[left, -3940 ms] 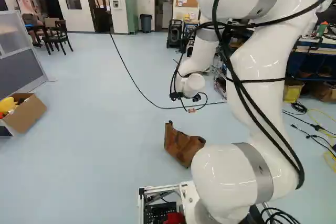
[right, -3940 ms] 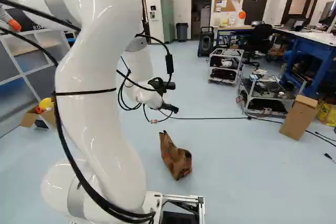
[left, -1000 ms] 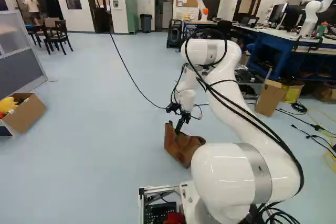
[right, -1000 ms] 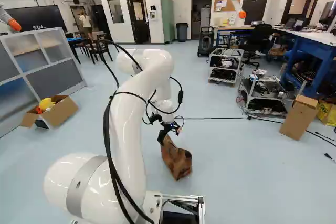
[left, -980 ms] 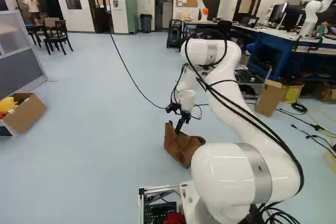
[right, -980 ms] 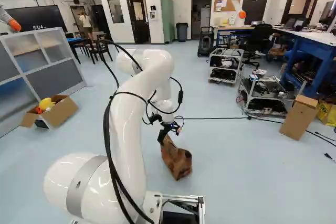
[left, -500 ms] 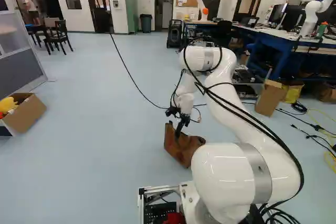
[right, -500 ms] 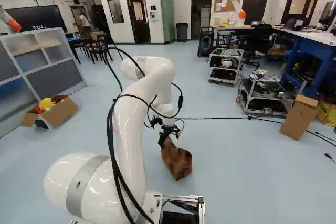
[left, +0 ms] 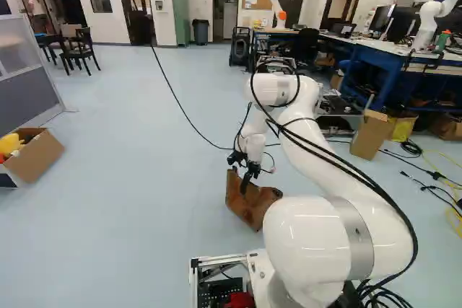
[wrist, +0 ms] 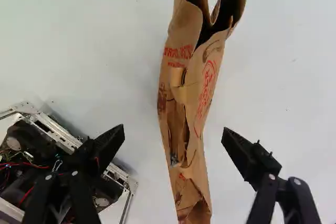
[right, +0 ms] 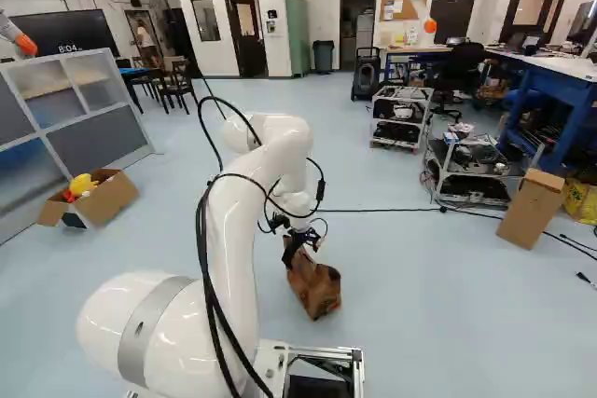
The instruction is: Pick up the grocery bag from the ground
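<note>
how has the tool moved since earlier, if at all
Yes: against the unmoved paper grocery bag in the left base view, the tool has come down.

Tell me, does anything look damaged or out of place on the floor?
The brown paper grocery bag looks crumpled, its mouth pinched narrow midway but gaping at one end. A long black cable also trails across the pale blue floor.

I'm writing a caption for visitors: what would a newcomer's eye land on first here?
Probably the big white arm, curving down right of the middle in the left base view. Next, the brown paper grocery bag on the pale floor, seen in the wrist view between the open fingers of the black gripper. A cardboard box at the left base view's left edge follows.
</note>
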`<state>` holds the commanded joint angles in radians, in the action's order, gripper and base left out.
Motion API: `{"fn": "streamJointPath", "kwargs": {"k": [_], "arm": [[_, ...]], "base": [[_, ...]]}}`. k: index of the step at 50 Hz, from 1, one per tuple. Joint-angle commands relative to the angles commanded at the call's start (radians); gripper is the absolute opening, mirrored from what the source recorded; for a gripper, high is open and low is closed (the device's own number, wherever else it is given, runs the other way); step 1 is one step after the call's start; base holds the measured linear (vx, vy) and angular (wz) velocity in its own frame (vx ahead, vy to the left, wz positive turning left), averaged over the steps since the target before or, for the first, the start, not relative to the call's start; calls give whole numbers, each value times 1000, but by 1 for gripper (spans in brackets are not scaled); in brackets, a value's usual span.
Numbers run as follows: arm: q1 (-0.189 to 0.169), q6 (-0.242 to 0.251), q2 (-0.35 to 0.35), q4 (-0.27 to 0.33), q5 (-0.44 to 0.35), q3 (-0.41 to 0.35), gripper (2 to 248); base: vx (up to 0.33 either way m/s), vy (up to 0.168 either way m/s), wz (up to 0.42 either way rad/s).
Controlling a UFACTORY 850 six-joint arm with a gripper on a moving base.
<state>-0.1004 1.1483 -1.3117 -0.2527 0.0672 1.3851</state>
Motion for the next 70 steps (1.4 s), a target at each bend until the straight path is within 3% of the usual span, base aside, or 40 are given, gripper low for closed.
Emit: {"fn": "streamJointPath", "kwargs": {"k": [45,46,51,52,56,57,61,62,66,67,70], "arm": [[0,0,-167,0,0,149,247],[0,0,-168,0,0,151,232],[0,0,-173,0,0,155,232],[0,0,-173,0,0,155,193],[0,0,-174,0,0,156,193],[0,0,-174,0,0,156,155],[0,0,-174,0,0,156,155],[0,0,-174,0,0,156,116],[0,0,-174,0,0,156,116],[0,0,-174,0,0,156,78],[0,0,-174,0,0,156,78]], "base": [[0,0,0],[0,0,0],[0,0,0],[0,0,0],[0,0,0],[0,0,0],[0,0,0],[0,0,0],[0,0,0],[0,0,0],[0,0,0]]}}
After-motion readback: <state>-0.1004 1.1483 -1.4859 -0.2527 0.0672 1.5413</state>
